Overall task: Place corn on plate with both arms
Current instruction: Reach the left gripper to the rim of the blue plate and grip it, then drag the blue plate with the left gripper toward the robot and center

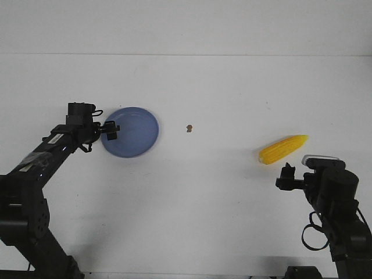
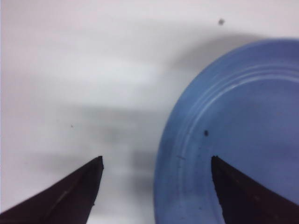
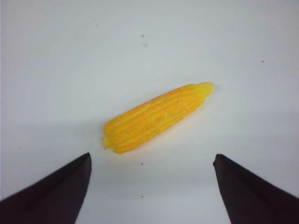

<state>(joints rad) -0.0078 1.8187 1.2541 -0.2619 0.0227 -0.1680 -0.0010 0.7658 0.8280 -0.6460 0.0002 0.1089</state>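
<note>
1. Overall, front view: the left gripper [image 1: 111, 131] sits at the near rim of the plate [image 1: 133, 129]; the right gripper [image 1: 286, 172] waits just short of the corn [image 1: 283, 149], which lies on the table [image 1: 221, 197] well apart from the plate. A brown speck [image 1: 189, 128] lies between them. Judged step: approach, before any grasp.
2. Left wrist view: fingers [image 2: 65, 198] spread wide, holding nothing; the plate rim [image 2: 168, 158] runs between them, one finger over the plate, the other over bare table. The visible part of the plate holds nothing but a dark fleck.
3. Right wrist view: fingers [image 3: 51, 196] wide apart and empty; the corn [image 3: 156, 116] lies just ahead of the tips, slanted across the gap, blunt end nearer. The next move likely calls for an advance and descent until the tips flank the cob, then closing.
</note>
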